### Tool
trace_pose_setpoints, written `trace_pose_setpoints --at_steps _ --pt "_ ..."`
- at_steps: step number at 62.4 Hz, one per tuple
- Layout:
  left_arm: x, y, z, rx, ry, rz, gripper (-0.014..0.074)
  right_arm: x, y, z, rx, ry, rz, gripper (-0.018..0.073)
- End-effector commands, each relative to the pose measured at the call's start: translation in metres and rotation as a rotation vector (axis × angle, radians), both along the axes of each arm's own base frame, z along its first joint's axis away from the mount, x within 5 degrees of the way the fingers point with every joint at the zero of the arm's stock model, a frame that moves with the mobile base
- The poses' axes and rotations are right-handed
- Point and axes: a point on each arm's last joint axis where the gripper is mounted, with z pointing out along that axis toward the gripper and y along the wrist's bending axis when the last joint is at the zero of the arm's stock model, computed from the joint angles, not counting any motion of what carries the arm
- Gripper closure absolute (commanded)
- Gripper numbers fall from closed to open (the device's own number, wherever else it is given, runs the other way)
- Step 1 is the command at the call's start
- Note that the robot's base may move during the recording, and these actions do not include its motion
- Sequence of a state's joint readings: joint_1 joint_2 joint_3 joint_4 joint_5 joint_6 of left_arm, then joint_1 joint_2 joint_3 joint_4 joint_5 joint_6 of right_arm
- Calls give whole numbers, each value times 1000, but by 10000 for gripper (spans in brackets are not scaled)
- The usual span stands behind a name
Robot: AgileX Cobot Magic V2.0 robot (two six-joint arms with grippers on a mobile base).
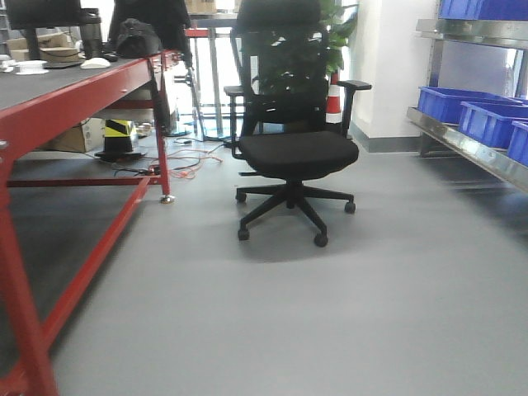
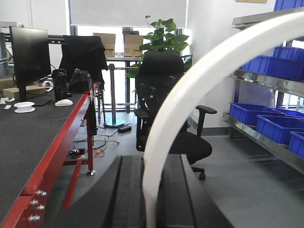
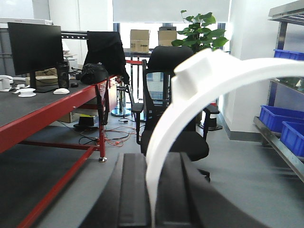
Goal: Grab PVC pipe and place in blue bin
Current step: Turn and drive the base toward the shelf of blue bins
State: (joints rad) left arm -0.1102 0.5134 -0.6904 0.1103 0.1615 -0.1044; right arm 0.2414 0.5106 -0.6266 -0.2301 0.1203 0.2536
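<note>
Task looks unstarted: pipe shows in no view, so its place can't be told. The blue bins (image 1: 487,120) sit on a shelf at frame right, past the chair (image 1: 297,153). The left gripper (image 2: 130,183) and right gripper (image 3: 135,183) are dark blurs at bottom edge, partly behind a white arc (image 2: 204,76); can't tell their opening or load

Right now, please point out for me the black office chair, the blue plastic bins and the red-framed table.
black office chair (image 1: 299,153): front view, seat cushion.
blue plastic bins (image 1: 445,106): front view, front wall of one bin.
red-framed table (image 1: 82,95): front view, red side rail.
</note>
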Motion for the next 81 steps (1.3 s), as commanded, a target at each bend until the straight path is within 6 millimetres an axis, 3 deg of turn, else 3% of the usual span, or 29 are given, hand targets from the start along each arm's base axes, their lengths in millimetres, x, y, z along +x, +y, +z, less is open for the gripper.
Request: trace_pose_setpoints --at_steps 1,81 --pt "-2 -1 3 -4 -27 -7 707 -1 0 1 -5 -19 -1 721" --pt "-2 -1 3 -4 -27 -7 707 -1 0 1 -5 -19 -1 721"
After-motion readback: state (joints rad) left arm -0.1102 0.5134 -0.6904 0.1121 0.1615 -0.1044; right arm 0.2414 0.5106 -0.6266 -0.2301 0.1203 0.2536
